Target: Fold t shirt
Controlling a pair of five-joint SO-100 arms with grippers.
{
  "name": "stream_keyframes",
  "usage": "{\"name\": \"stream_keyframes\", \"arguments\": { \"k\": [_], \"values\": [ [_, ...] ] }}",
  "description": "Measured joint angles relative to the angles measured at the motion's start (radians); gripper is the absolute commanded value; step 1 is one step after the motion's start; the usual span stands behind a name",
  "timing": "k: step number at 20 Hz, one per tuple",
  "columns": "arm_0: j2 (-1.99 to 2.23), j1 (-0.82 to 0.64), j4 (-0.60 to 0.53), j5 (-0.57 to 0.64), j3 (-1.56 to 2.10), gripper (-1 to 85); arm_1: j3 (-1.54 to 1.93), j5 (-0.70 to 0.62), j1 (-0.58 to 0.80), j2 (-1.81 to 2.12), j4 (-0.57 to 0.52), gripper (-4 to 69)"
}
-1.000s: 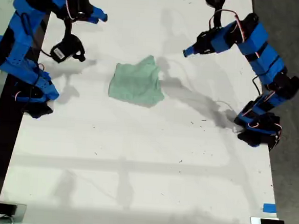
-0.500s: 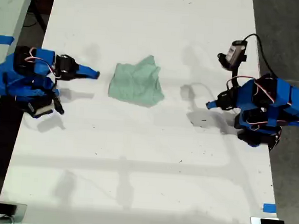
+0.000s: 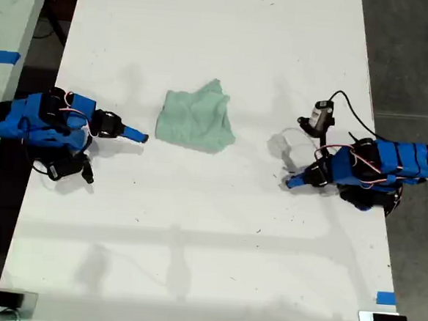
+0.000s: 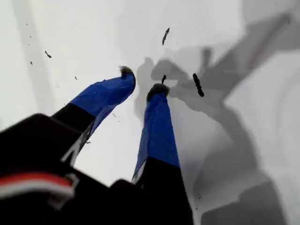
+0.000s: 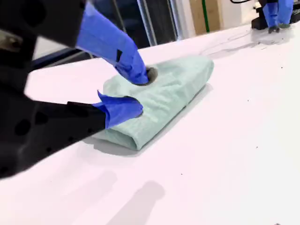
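Mint-green t shirt (image 3: 196, 119) lies folded into a compact, wrinkled bundle on the white table (image 3: 194, 232), a little toward the exterior view's left of the table's middle and in its far half; in the second wrist view the same bundle (image 5: 161, 96) shows a rounded folded edge along its near side. My second gripper (image 3: 135, 134) rests low on the table at the exterior view's left, its blue tips pointing at the t shirt and stopping just short of the cloth's left edge, apart from it. In the second wrist view its two blue fingers (image 5: 123, 110) stand spread with a clear gap between them and nothing held, the cloth seen beyond them. My first gripper (image 3: 293, 182) lies low at the exterior view's right, well apart from the t shirt, its tips pointing toward the table's middle. In the first wrist view its blue fingers (image 4: 157, 133) are parted with bare table showing between them, gripping nothing, and a few dark specks (image 4: 198, 85) mark the surface near the tips. A small black camera (image 3: 321, 114) on a cable stands above that arm.
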Motion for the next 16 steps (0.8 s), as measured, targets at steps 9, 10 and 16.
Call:
{"name": "stream_keyframes", "arguments": {
  "k": [9,10,16],
  "values": [
    [0.000,0.023,0.000,0.011,0.000,6.5,0.003,-0.232,-0.012,-0.002,0.000,6.9],
    [0.000,0.023,0.000,0.011,0.000,6.5,0.003,-0.233,-0.012,-0.002,0.000,6.8],
    [0.000,0.023,0.000,0.011,0.000,6.5,0.005,-0.239,-0.012,-0.002,0.000,6.3]
  ]
}}
